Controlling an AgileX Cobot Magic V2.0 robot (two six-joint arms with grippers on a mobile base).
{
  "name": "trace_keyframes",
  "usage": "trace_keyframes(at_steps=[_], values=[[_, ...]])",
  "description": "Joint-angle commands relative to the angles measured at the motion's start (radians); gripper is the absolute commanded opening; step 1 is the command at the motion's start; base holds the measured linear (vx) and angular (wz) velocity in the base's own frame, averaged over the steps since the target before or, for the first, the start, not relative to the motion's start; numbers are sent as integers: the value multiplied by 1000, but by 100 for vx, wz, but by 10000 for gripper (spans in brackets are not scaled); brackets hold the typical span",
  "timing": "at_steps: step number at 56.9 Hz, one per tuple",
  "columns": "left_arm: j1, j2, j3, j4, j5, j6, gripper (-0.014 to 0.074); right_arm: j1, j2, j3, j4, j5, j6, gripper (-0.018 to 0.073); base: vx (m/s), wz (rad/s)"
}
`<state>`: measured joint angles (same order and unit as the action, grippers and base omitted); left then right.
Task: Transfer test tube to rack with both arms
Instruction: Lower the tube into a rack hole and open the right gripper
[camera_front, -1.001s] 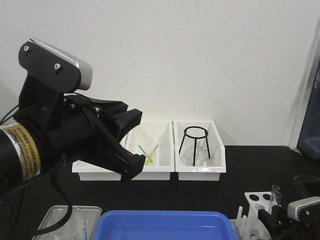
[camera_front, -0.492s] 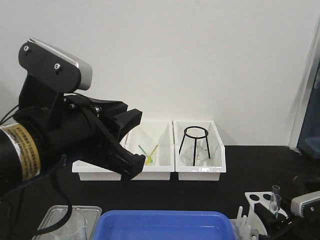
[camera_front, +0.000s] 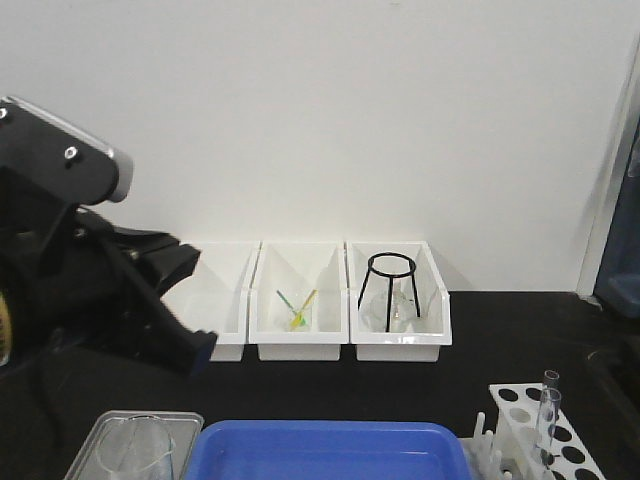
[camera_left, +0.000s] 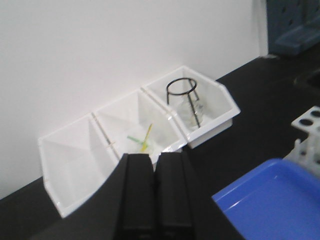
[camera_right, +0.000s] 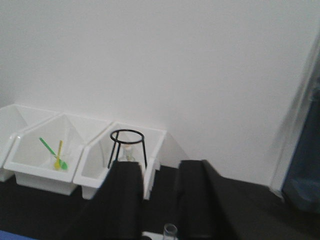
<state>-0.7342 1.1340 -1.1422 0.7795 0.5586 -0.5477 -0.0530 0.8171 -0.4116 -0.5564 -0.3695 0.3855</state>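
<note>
The test tube (camera_front: 545, 405) stands upright in a hole of the white rack (camera_front: 520, 400) at the front right, with nothing holding it. Its rim (camera_right: 170, 231) shows at the bottom edge of the right wrist view, just below and between the fingers of my right gripper (camera_right: 157, 167), which is open and empty. My right gripper is out of the front view. My left gripper (camera_front: 200, 345), on the bulky arm with the silver cap, hangs at the far left, shut and empty (camera_left: 155, 160). The rack's corner (camera_left: 307, 120) shows far to its right.
Three white bins (camera_front: 300, 345) stand along the back wall. The right one holds a black wire tripod (camera_front: 390, 285) and the middle one holds green and yellow sticks (camera_front: 297, 308). A blue tray (camera_front: 330, 450) lies at the front. A beaker (camera_front: 135, 450) sits on a metal tray at the front left.
My right gripper let go of the test tube and drew back out of the front view, leaving the tube in the rack. My left arm moved left, uncovering the left bin.
</note>
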Motion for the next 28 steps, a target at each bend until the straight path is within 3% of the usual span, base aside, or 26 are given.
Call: trace_keyframes(at_steps=[1,7,17,23,28], values=[[0,-66,22,-37,-9,81,-10,-4,-111,-24,-66,127,101,-17,0,0],[0,-139,129,-165,-17,188,-9,-4,-229,-6,-131,256,223,-8,0,0],[0,-258,307,-423,-81,379,-9,-4,-337,86,-165,214,259,-7,0,0],[0,-314,361,-552,-157,426,-9,-4,-348,125,-165,193,260,-7,0,0],[0,-354,381,-601,-211,431,-9,-4,-348,139,-165,206,260,-7,0,0]])
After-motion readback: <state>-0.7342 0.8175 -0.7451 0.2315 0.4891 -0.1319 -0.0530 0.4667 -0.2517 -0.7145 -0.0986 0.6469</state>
